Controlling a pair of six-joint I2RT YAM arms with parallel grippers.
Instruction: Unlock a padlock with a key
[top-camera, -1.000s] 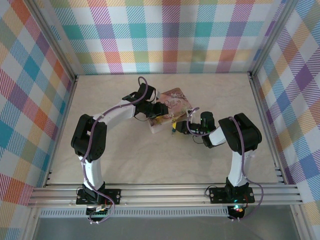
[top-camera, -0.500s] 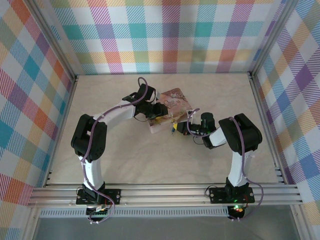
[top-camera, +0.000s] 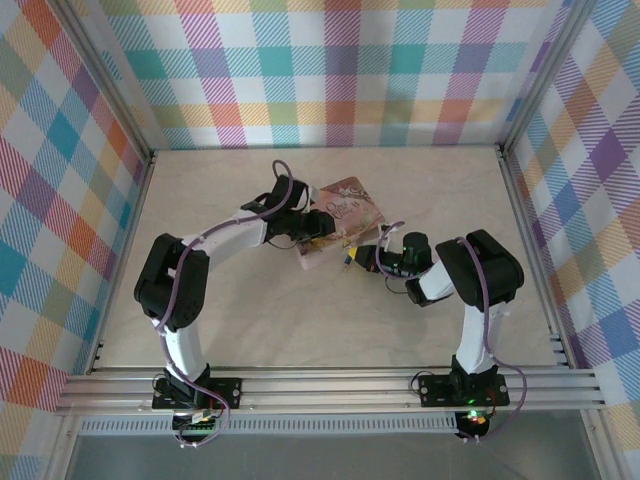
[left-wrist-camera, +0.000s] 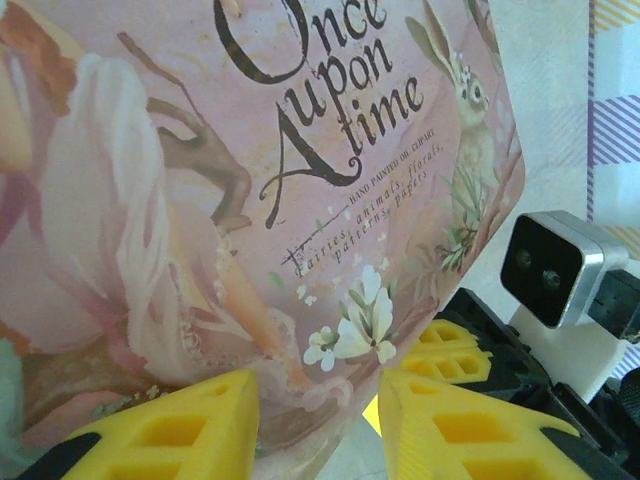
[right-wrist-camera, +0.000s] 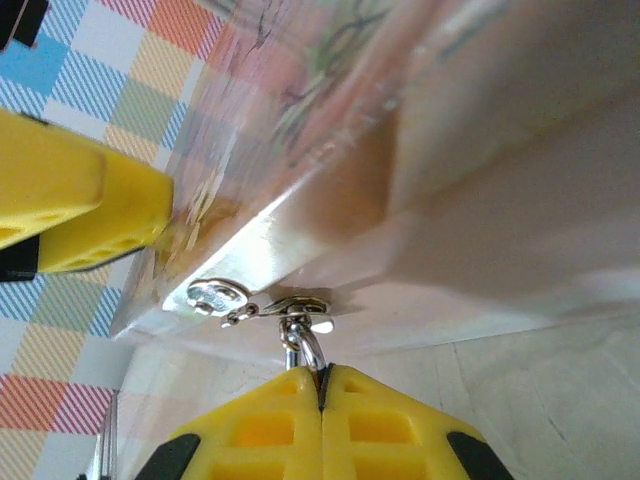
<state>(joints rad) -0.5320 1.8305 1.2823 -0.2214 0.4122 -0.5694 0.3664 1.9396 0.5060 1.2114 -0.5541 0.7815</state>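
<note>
- The left jaws (left-wrist-camera: 318, 402) were clamped on one edge of the pink illustrated rectangular box (left-wrist-camera: 250, 200), steadying it over the pale surface (top-camera: 250, 310).
- The right jaws (right-wrist-camera: 320, 378) were pressed fully together, pinching the tiny silver metal piece (right-wrist-camera: 300, 335) that rose straight out of their tips.
- That piece hung from the small silver clasp (right-wrist-camera: 220, 295) on the box's edge, just above the right jaws. I took it for the padlock end, though lock or key could not be told.
- Judged progress: the box was braced and the lock hardware gripped. Nothing showed a shackle sprung open, so the turning and release seemingly remained.
</note>
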